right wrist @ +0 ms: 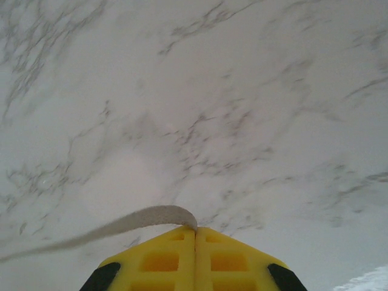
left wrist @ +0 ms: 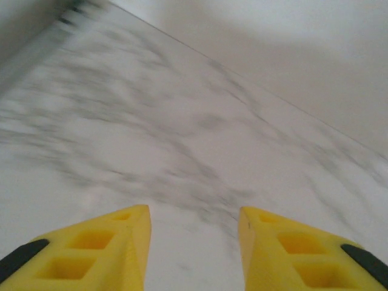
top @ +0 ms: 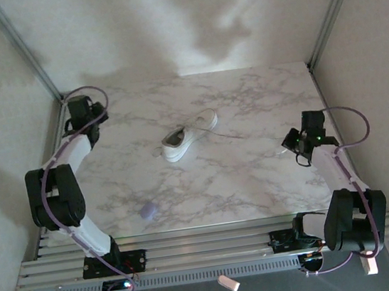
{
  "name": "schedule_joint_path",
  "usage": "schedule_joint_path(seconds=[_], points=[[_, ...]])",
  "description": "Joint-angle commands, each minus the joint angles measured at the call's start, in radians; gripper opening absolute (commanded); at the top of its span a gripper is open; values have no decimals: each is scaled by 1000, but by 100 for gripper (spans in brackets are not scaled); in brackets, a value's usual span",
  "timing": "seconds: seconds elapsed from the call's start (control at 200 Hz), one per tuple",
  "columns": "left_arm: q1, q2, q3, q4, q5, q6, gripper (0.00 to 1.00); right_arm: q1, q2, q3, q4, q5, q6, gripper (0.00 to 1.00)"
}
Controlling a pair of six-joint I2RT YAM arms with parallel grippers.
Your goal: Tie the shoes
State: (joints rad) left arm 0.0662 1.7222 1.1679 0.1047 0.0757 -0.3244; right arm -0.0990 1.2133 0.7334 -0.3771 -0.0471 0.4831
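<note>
White sneaker (top: 190, 136) at the middle of the marble table (top: 256, 180), long axis diagonal, heel near-left, toe far-right. Right gripper (right wrist: 195, 231) clamped tight on a lace (right wrist: 151, 215), apparently trailing left toward the sneaker. Left gripper (left wrist: 194, 215) partly parted, empty.

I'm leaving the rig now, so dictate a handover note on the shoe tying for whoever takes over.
Left claw: open, empty, over bare table near the far left corner.
Right claw: shut on a lace, right of the sneaker.
Sneaker: mid-table, touched by neither claw.
Done: one lace gripped.
Left: the other lace and the knot; no bow can be made out.
</note>
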Motion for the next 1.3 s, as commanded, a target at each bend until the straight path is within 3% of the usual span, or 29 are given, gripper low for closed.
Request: schedule_joint_path(seconds=[0.0,0.195,0.355,0.576,0.791,0.911,1.086,1.296], points=[[-143,-33,-99,35,102,-15,42,48,2,32,9,-49,-17,0],[-298,-50,-255,94,20,-113,23,81,16,47,6,-62,-28,0],[-397,-24,-276,97,18,-122,23,93,-2,48,20,-79,-31,0],[-488,-4,-294,158,182,-101,27,97,-3,61,11,-80,-33,0],[-608,-21,-324,195,213,-121,29,97,-6,55,2,-69,-34,0],[-635,-35,-341,181,163,-116,29,99,-4,52,5,-72,-33,0],[-627,-171,-410,138,23,-61,32,99,-2,54,1,-77,-51,0],[-602,-140,-383,1,-148,-19,26,123,21,60,6,-92,-54,0]])
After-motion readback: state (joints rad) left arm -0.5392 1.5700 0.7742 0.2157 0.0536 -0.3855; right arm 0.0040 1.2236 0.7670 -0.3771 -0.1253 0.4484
